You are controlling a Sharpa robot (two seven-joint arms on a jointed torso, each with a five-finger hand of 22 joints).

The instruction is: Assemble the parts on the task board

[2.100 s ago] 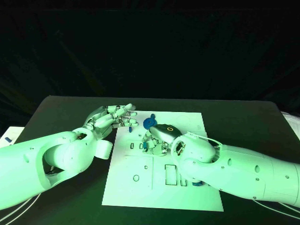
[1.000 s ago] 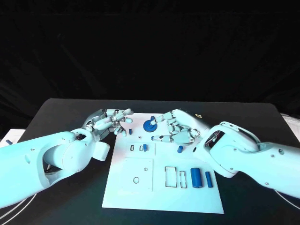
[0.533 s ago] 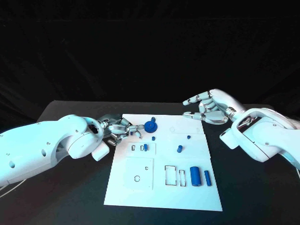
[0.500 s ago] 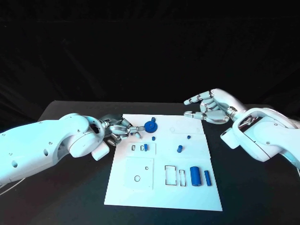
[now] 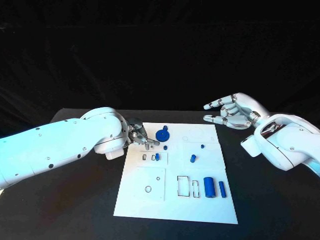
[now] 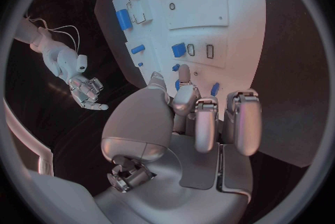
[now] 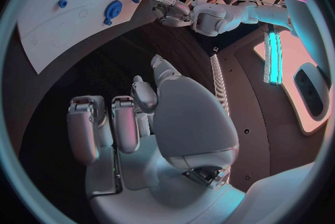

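The left robot hand (image 5: 140,136) reaches in low over the left edge of the white task board (image 5: 176,200), near its far end, with the white forearm angled across the black bench (image 5: 73,200). Its fingers (image 6: 240,123) are curled together beside the board's upper-left slots; the wrist view shows nothing between them, so it reads as closed on nothing. The right robot hand (image 5: 232,112) is lifted off the board, beyond its far right corner, palm turned inward, fingers spread and gently bent, holding nothing.

The board lies lengthwise in the middle of the bench. A round blue gear-like part (image 5: 162,135) sits near its far end, just beside the left fingertips. A small blue peg (image 5: 202,146) and a short blue piece (image 5: 192,158) lie toward the right side, and a blue cylinder (image 5: 208,187) with a thinner blue bar (image 5: 221,189) rest near the rectangular outlines lower down.

Bare bench runs along both long sides of the board and in front of its near edge.
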